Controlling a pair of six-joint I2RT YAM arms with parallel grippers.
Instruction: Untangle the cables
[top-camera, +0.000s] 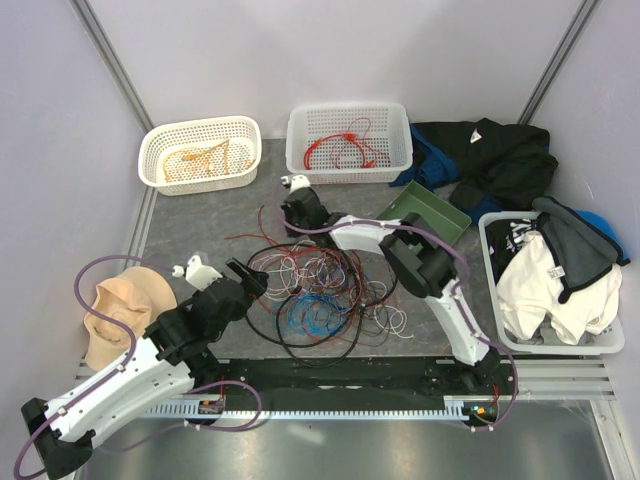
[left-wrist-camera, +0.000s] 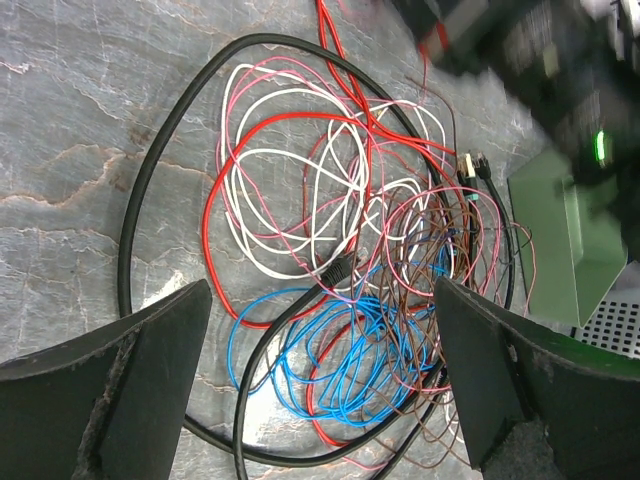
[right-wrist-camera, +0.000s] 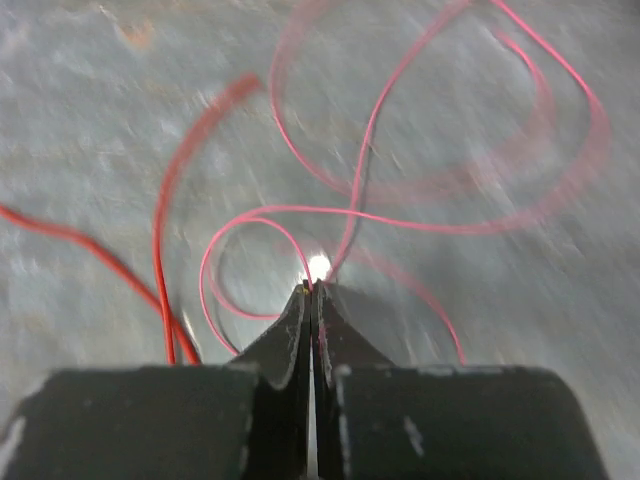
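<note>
Cables (top-camera: 320, 295) sprawl on grey marbled mat (top-camera: 200, 225); left fingers (left-wrist-camera: 150, 350) spread wide, right fingers (right-wrist-camera: 295, 335) pinch pink wire (right-wrist-camera: 400, 215).

Thin cables (left-wrist-camera: 335, 272) in smooth, slightly glossy plastic sheathing lie on the desk (left-wrist-camera: 70, 120), a matt grey stone-patterned mat, near white perforated plastic baskets (top-camera: 350, 162) and soft, crumpled cloth garments (top-camera: 500, 160).

I see the cables (top-camera: 320, 295) heaped on the table (top-camera: 200, 235), my left gripper (left-wrist-camera: 322, 290) at their left and my right gripper (right-wrist-camera: 313, 292) behind them. Farther back stand the left basket (top-camera: 200, 126) and the right basket (top-camera: 348, 108); a tub of clothes (top-camera: 602, 342) sits far right.
</note>
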